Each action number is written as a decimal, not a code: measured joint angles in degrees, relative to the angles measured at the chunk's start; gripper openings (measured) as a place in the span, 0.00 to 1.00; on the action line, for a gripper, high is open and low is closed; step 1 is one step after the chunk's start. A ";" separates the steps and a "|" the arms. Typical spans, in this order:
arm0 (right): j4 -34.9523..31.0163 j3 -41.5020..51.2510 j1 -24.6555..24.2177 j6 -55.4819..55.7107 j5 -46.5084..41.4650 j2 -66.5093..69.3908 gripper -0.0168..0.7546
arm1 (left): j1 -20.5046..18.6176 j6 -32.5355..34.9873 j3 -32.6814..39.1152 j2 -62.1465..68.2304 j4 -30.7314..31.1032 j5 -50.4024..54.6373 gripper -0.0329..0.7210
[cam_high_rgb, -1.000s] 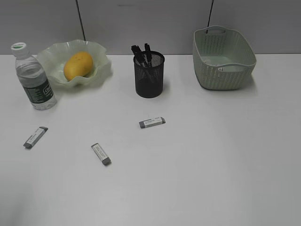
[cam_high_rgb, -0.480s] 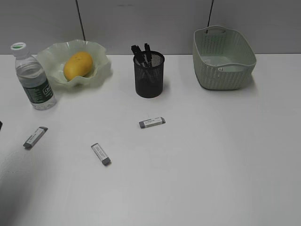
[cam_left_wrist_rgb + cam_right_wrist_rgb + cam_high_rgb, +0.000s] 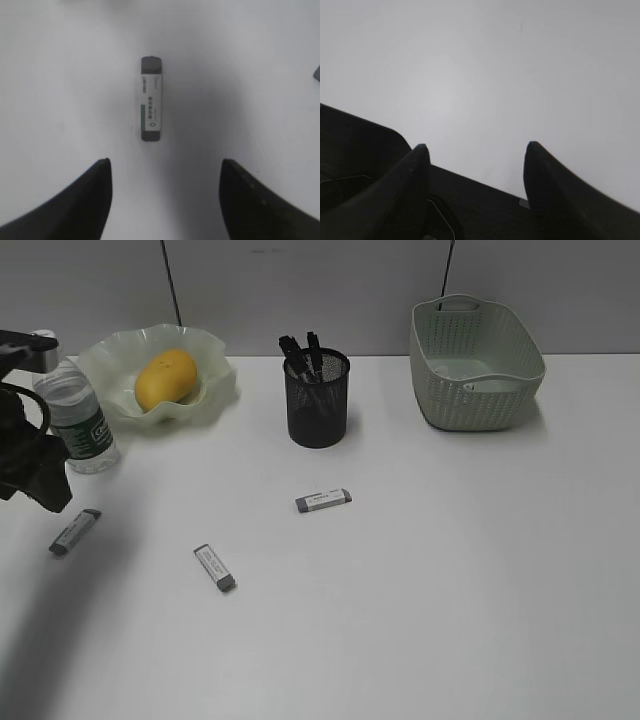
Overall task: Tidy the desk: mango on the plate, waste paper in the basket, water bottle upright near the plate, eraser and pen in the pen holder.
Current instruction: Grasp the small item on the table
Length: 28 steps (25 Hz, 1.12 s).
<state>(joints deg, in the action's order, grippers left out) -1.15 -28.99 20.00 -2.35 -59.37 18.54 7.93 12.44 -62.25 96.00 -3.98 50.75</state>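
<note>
My left gripper (image 3: 47,492) is open and empty, hanging just above and behind a grey-and-white eraser (image 3: 76,531). In the left wrist view that eraser (image 3: 151,98) lies lengthwise ahead of my open gripper (image 3: 165,166). Two more erasers (image 3: 215,567) (image 3: 323,500) lie on the desk (image 3: 420,570). The mango (image 3: 166,378) sits in the wavy green plate (image 3: 218,390). The water bottle (image 3: 84,422) stands upright beside the plate, partly hidden by my left arm. Pens (image 3: 301,351) stand in the black pen holder (image 3: 318,405). My right gripper (image 3: 475,148) is open and empty over the desk's edge. No waste paper shows.
The green woven basket (image 3: 475,370) stands at the back right. A grey wall runs behind the desk. A dark corner of something (image 3: 317,73) shows at the right edge of the left wrist view.
My left arm has come in from the left edge and now stands over the leftmost eraser, in front of the bottle. Nothing on the desk has moved.
</note>
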 joint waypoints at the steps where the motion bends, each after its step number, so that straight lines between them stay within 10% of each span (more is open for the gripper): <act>1: 0.00 0.00 0.00 0.00 0.00 0.00 0.64 | 0.00 0.00 -1.19 1.85 0.16 0.61 0.72; 28: 0.00 0.00 0.00 0.05 -0.07 0.00 0.64 | 2.00 1.42 -10.42 21.12 2.97 -2.07 0.53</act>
<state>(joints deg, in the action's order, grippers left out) -1.15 -28.99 20.00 -2.29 -59.44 18.54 9.93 13.86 -72.68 117.12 -1.00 48.69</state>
